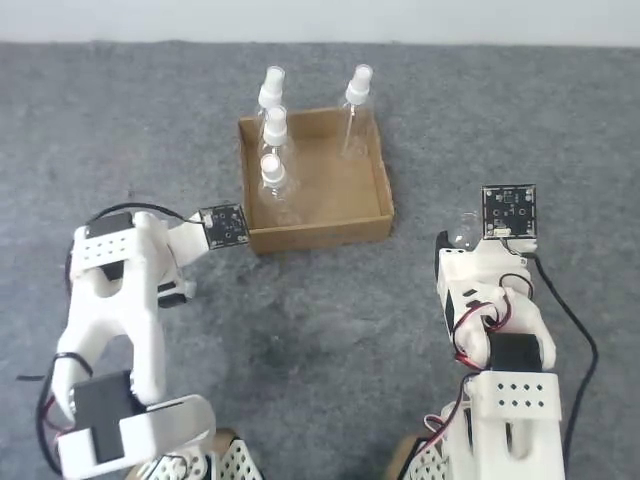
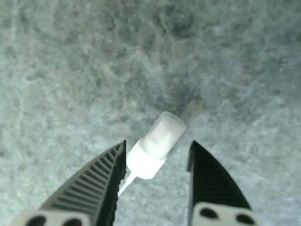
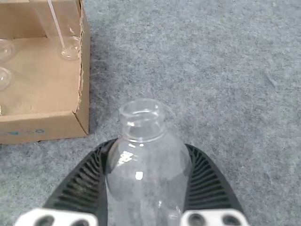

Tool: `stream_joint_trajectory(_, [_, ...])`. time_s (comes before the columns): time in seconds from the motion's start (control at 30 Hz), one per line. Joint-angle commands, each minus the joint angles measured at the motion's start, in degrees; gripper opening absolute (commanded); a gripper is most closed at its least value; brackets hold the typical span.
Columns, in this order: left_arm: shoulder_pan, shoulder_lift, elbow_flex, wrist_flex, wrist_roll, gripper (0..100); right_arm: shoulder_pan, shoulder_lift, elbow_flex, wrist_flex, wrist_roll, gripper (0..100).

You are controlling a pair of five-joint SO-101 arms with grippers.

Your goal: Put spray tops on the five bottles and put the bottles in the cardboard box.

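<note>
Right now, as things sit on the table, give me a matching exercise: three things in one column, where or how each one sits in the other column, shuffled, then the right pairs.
Column one:
1. loose spray top
2. topless bottle
3. cardboard box

Column two:
A. has four capped bottles standing in it
B. clamped in the right gripper
C. lying on the grey carpet between the open jaws of the left gripper

Pairs: 1-C, 2-B, 3-A.
</note>
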Motion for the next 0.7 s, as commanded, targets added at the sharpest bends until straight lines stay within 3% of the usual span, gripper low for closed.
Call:
stream_joint_trajectory(0.0, [0.53,-2.81,0.57,-1.32,-0.62,13,0.57,-1.10,-0.97,-1.45,1.23,5.2])
stream_joint_trajectory(0.27, [0.62,-2.81,5.67,-8.79,-0.62,12,0.57,-1.10,-0.97,-1.45,1.23,5.2])
stream_joint_trajectory(0.67, [1.58,-0.26,5.76,-9.14,-0.62,16,0.66,-1.10,-0.97,-1.45,1.23,5.2])
